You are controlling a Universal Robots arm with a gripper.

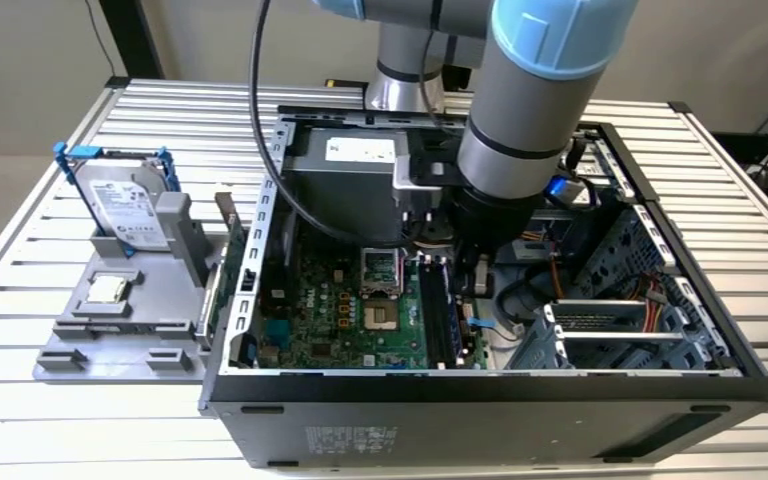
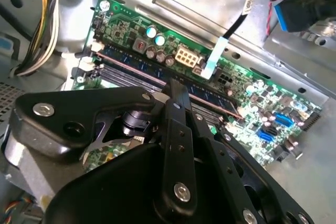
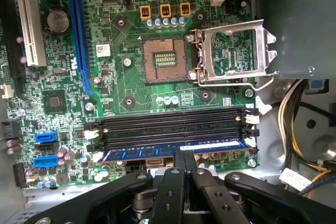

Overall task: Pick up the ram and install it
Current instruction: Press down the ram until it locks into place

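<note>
Arm is reaching down into the open computer case (image 1: 491, 385), which lies on its side on the slatted metal table (image 1: 37, 420) so the motherboard (image 3: 131, 93) faces up and the slots are reachable from above.

The ram (image 3: 176, 153) is sitting in the slot row nearest the board edge, the last of the bank of memory slots (image 3: 168, 127). The other slots beside it are black and bare. In the first wrist view it reads as a blue strip lying along the slot; in the second wrist view its thin top edge shows just past the fingertips.

Gripper (image 3: 183, 157) is directly over the stick's middle. The two fingers are pressed together with no visible gap, tips at the stick's top edge. My read: it's pushing the stick down rather than holding it, mid-length so both ends seat evenly. Can't confirm actual contact, or whether the white end latches have snapped in.

Orientation: stick stands on edge, long axis parallel to the neighbouring slots and to the board edge. In the exterior view that axis runs roughly near-to-far, beside the processor socket (image 3: 164, 59), whose metal cover is flipped open.

Spare hard drive (image 1: 127, 205) stands in its grey holder at the exterior view's left, well clear of the case.
</note>
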